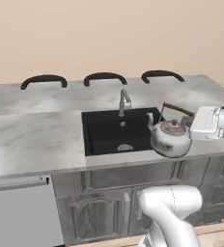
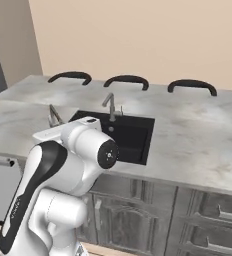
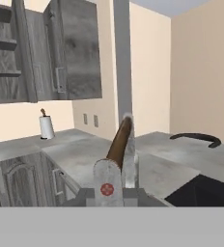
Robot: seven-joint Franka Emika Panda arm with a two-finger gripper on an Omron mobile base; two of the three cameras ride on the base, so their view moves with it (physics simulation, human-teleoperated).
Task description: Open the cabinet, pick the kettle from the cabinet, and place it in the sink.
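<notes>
My gripper (image 3: 119, 185) is clamped nearly shut on the arched brown handle (image 3: 119, 140) of the kettle (image 1: 170, 137); in the hand view that handle rises from between my fingertips at the bottom centre and curves up toward the middle of the frame. In the left base view my hand sits at the right edge, level with the kettle's handle, and the kettle hangs just left of it, at the right edge of the sink (image 1: 104, 140). Whether its base rests on the rim or hangs just clear, I cannot tell.

I judge the kettle to be rigid metal, smooth and rounded, so the body would slip in narrow jaws. The thin stiff handle is the right place to hold, and near its top, so the body hangs straight below. It looks small and probably light, more so if empty, yet it may swing on the grip when I move. It would clatter or dent rather than break, so a low release suits it.

Beyond it, the black basin occupies the middle of the left base view, with the faucet (image 1: 124, 102) standing at its back rim. The cabinet (image 3: 61, 53) shows in the upper left of the hand view, its door standing open. The grey countertop (image 1: 32, 140) spreads to both sides of the basin.
</notes>
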